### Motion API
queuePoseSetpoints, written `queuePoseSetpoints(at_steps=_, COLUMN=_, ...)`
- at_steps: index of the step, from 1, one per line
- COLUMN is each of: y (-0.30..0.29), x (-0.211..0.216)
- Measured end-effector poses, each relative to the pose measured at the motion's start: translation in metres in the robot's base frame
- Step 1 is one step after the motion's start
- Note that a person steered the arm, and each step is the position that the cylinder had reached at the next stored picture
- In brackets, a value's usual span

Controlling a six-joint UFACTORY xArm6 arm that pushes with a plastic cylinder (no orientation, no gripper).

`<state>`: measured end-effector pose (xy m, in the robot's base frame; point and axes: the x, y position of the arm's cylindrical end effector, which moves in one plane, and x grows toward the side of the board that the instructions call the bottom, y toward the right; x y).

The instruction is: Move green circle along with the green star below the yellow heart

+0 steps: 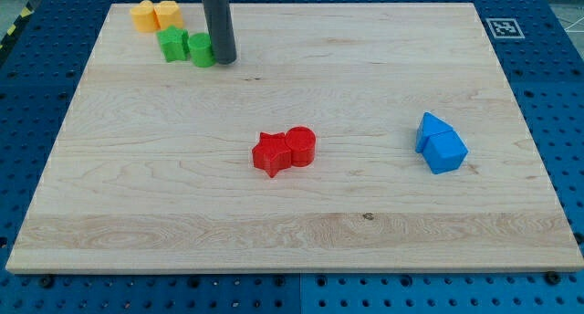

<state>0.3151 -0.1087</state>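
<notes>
Single camera view over a pale wooden board (301, 232) lying on a blue perforated table (557, 86). A white square printed marker (501, 26) sits at the board's 1 o'clock corner.

Arm: no claw fitted, so there is no open or closed state to record. The dark straight rod comes down from the view's top; my tip (224, 61) rests on the board at roughly 11 o'clock from board centre.

Task blocks: the green round block (circle) (201, 50) lies immediately at 9 o'clock of my tip, apparently touching the rod's side. The green star-shaped block (172, 45) sits at 9 o'clock of the green circle, the two touching or nearly so. Both are in the board's 11 o'clock corner region.

The yellow heart-shaped block (167, 14) lies at 10 to 11 o'clock of the green star, just beside it. An orange-yellow block (144, 16), shape not clear, sits against the heart's 3 o'clock side. The green pair thus lies directly on the view's-bottom side of the yellow pair.

Other blocks: a red star-shaped block (270, 154) and a red round block (300, 146) touch each other near board centre, the round one at 3 o'clock of the star. Two blue angular blocks (441, 143), pressed together, sit at 3 o'clock of board centre, well apart from everything else.
</notes>
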Motion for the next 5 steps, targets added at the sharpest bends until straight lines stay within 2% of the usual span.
queuePoseSetpoints(at_steps=2, y=-0.045, x=-0.005)
queuePoseSetpoints(at_steps=5, y=-0.057, x=0.004)
